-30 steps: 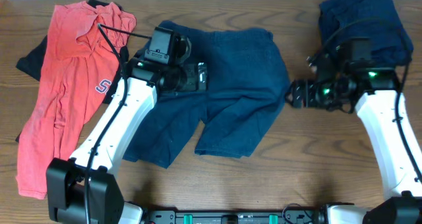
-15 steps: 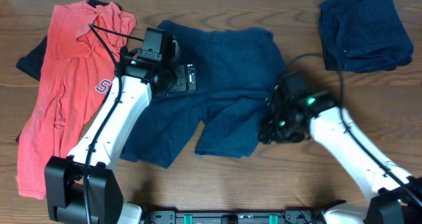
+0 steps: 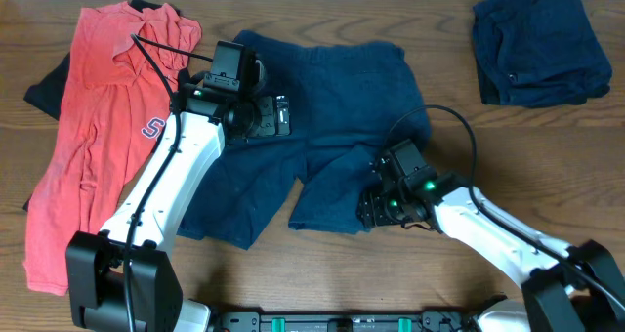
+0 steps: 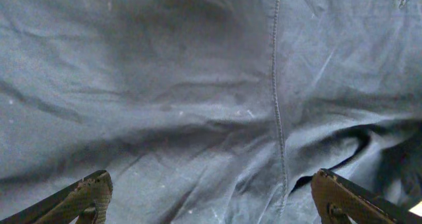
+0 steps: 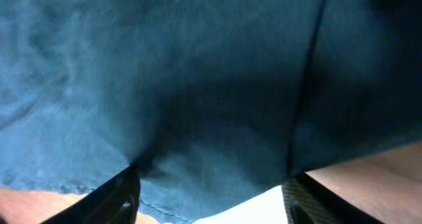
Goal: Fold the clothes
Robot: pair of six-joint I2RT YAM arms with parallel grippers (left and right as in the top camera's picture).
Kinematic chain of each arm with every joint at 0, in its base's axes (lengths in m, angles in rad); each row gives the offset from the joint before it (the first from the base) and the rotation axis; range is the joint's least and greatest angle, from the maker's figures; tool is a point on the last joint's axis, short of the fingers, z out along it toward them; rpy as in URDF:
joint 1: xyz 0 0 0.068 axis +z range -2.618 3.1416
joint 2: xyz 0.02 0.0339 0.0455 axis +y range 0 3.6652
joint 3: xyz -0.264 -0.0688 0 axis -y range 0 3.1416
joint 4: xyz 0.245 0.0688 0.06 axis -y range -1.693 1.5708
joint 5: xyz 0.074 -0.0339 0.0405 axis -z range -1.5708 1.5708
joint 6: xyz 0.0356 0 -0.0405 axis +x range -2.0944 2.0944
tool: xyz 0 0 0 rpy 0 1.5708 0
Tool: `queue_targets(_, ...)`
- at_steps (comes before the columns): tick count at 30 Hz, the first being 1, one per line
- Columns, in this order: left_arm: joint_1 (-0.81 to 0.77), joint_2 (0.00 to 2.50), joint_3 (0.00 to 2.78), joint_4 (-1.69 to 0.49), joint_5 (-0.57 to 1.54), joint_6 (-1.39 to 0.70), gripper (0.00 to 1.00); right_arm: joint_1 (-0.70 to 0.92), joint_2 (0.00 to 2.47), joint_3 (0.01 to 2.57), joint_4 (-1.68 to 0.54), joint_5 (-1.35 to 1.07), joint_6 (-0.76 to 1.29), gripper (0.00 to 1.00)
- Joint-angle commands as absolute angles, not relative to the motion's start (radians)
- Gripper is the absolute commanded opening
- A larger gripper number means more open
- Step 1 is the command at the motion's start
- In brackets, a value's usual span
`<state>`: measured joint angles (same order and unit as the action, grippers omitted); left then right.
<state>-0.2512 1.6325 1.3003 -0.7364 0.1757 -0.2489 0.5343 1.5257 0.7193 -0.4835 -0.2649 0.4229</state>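
The table [image 3: 444, 83] is brown wood, grained, with a dull satin finish. The navy shorts [image 3: 352, 88] are matt woven cloth, creased, with a stitched seam and pale lint specks. The coral T-shirt [image 3: 88, 146] by the left edge is soft, wrinkled, matt cloth. The left arm [image 3: 171, 176] and right arm [image 3: 488, 236] wear smooth, glossy white plastic shells.

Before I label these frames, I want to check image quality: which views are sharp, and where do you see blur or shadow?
Overhead: evenly lit and sharp, the shorts and the table grain clear. Left wrist: crisp, the seam and wrinkles readable, one dark shadowed fold at right. Right wrist: soft throughout, fabric dark mid-frame, a washed-out patch at the bottom edge.
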Motion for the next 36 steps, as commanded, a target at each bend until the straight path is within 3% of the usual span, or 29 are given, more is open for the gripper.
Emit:
queue_targets(1,-0.247,1.644,1.295,-0.744,0.163,-0.233,0.98,0.549,1.581,0.709,-0.480,-0.263,0.458,0.50)
queue_targets(4,-0.247,1.644,1.295,-0.744,0.163,-0.233,0.98,0.543,1.592,0.710,-0.503,-0.256,0.470,0.15)
queue_targets(6,-0.247,1.644,1.295,-0.744,0.163,-0.233,0.98,0.528,1.574,0.716,-0.539,-0.230,0.474,0.07)
queue_targets(11,-0.247,1.644,1.295,-0.743,0.163,-0.233,0.98,0.465,1.472,0.756,-0.718,-0.137,0.451,0.01)
queue_targets(22,-0.247,1.644,1.295,-0.743,0.163,-0.233,0.98,0.373,1.273,0.991,-1.093,-0.075,0.294,0.01)
queue_targets(32,-0.247,1.644,1.295,-0.743,0.163,-0.233,0.98,0.506,1.336,1.050,-1.035,-0.189,0.271,0.01)
queue_targets(33,-0.247,1.645,1.295,-0.743,0.163,-0.233,0.98,0.537,1.357,1.050,-1.023,-0.187,0.270,0.08)
queue_targets(36,-0.247,1.644,1.295,-0.741,0.163,-0.233,0.98,0.612,1.415,1.050,-1.007,-0.187,0.245,0.66)
